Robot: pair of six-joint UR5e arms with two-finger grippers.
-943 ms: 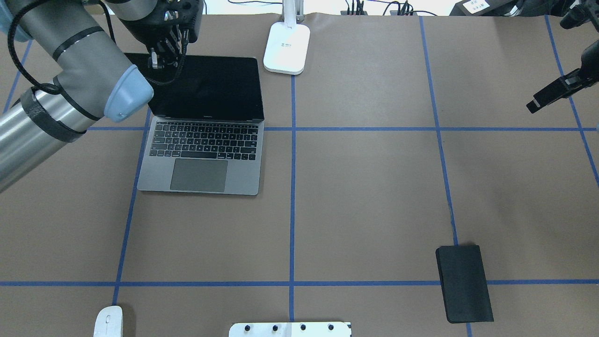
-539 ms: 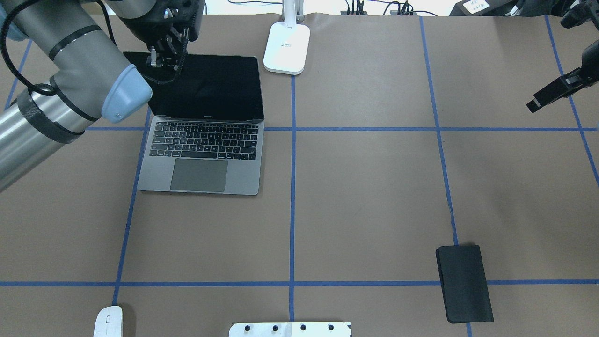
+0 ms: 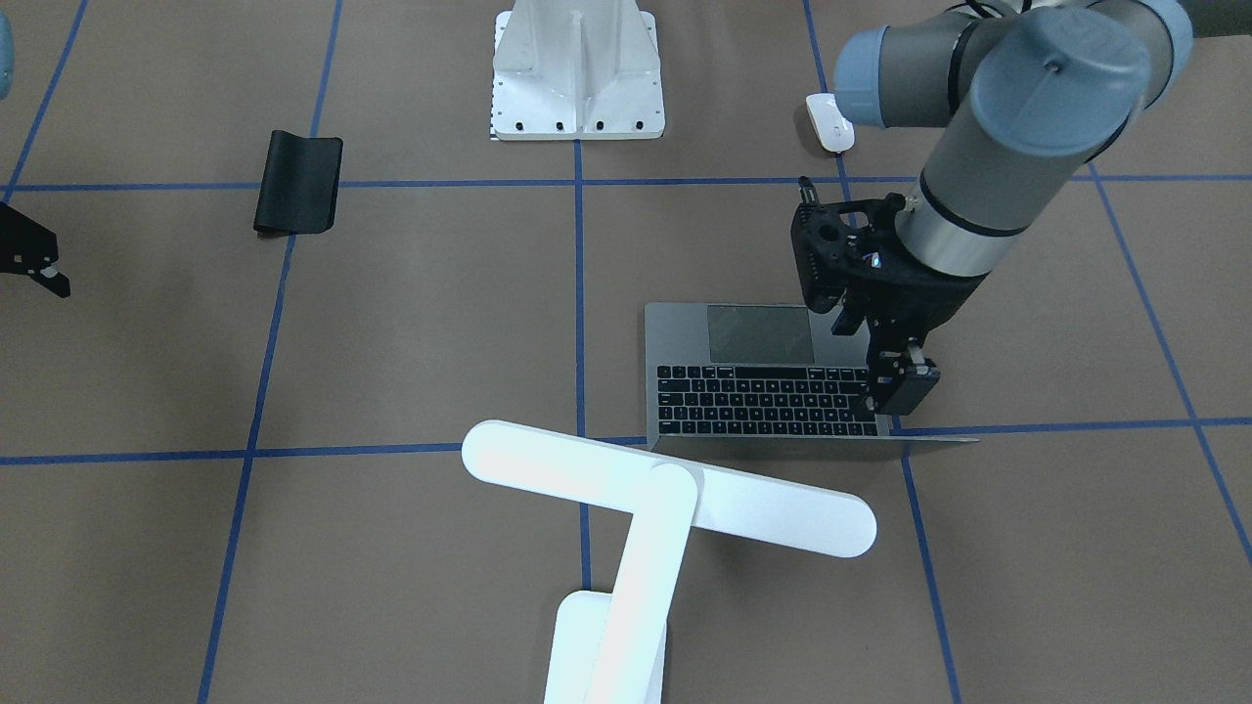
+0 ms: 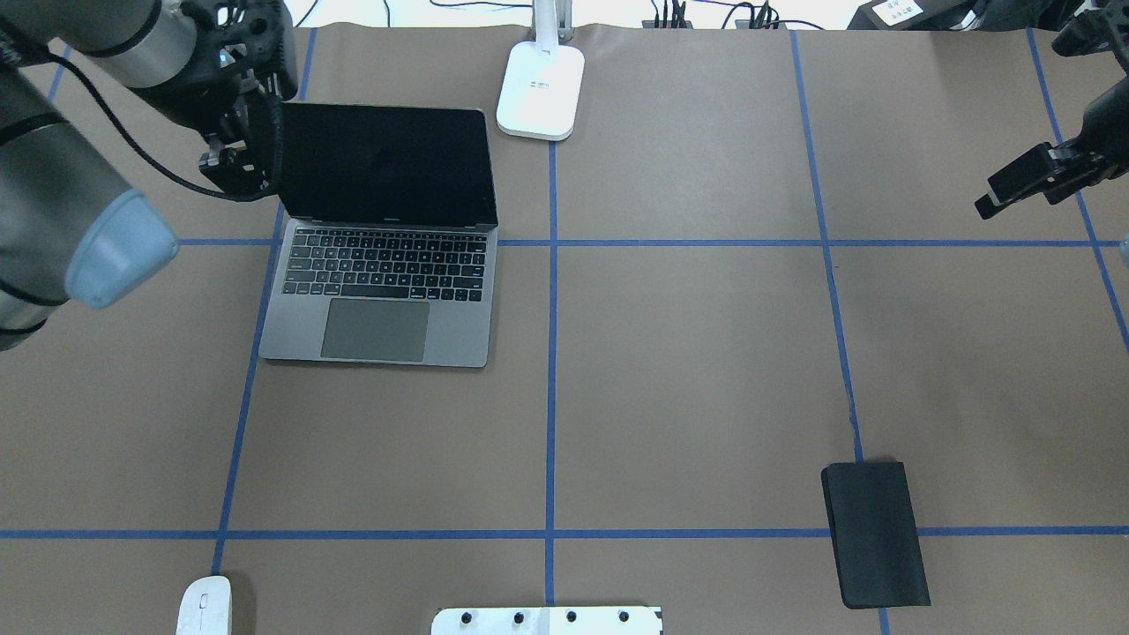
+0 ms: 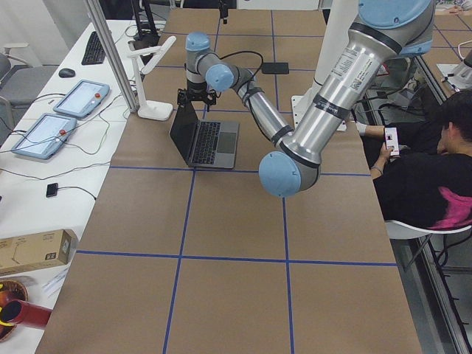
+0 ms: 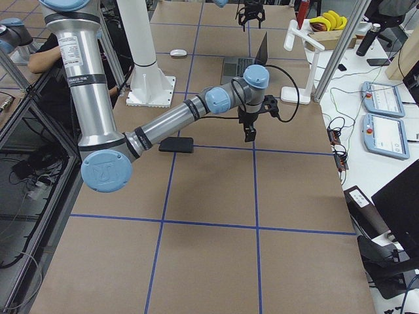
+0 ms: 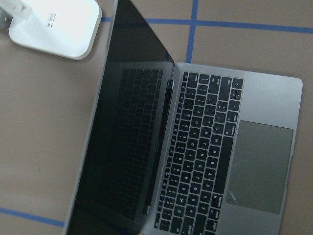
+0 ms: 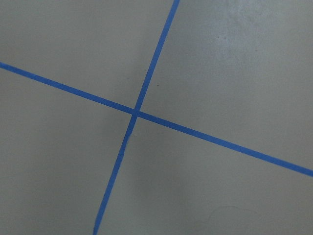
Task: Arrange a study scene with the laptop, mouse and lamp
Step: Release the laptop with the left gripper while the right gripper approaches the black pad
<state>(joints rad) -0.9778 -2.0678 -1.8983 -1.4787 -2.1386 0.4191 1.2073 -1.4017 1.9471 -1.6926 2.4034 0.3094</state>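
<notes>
The grey laptop [image 4: 379,300] stands open on the table, its dark screen [image 4: 388,163] upright; it also shows in the front-facing view [image 3: 763,391] and the left wrist view [image 7: 234,152]. My left gripper [image 4: 234,168] hangs just off the screen's left edge, is open and holds nothing; in the front-facing view it [image 3: 900,381] is over the keyboard's corner. The white mouse [image 4: 205,607] lies at the near left edge, far from both grippers. The white lamp's base [image 4: 541,88] sits right of the laptop, its bar head [image 3: 665,489] above. My right gripper [image 4: 1014,185] hovers at the far right, is open and empty.
A black flexible pad [image 4: 875,535] lies at the near right. A white flanged pedestal [image 4: 547,620] sits at the near middle edge. Blue tape lines [image 8: 137,113] grid the brown table. Cables and tablets lie beyond the far edge.
My left arm has swung left, taking its gripper from over the laptop screen's top left corner to beside the screen's left edge. The right gripper has drifted slightly left and lower. The laptop has not moved.
</notes>
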